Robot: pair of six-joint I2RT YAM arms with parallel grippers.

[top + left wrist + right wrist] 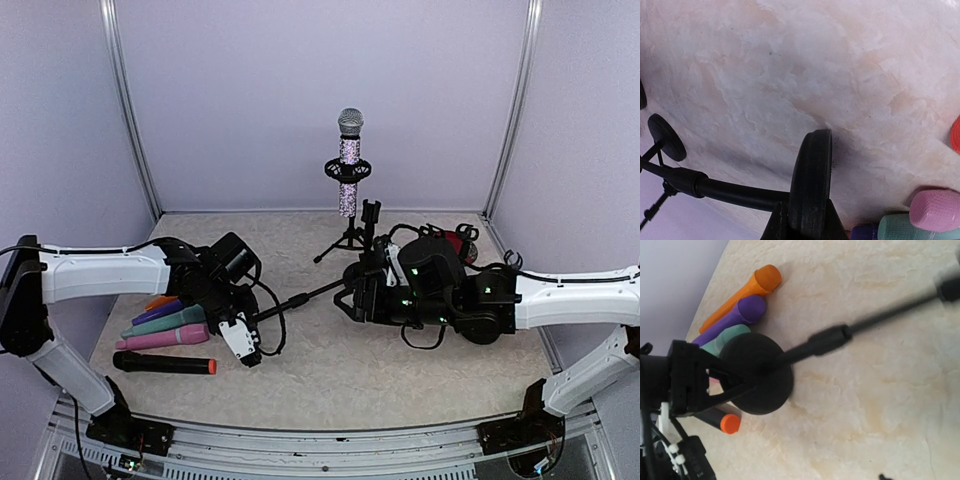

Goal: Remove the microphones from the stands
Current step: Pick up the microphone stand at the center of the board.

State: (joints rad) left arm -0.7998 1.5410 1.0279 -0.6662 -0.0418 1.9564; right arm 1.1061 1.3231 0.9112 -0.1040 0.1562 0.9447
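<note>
Overhead, the sparkly microphone stands upright in a ring mount on the tripod stand at the back of the worktop, close behind the right end effector. A second stand lies on its side, its pole running between the arms. The left end effector sits at the base end and the right end effector at the other; the right one's jaws are apart. Beside the left arm lie loose orange, purple, teal and pink microphones, with a black microphone nearest the front edge.

In the left wrist view, the round base stands edge-on, clamped by the left end effector, and the pole runs off to the left.

In the right wrist view, the same disc is gripped by the black frame of the left end effector. The pole is blurred at the upper right.
</note>
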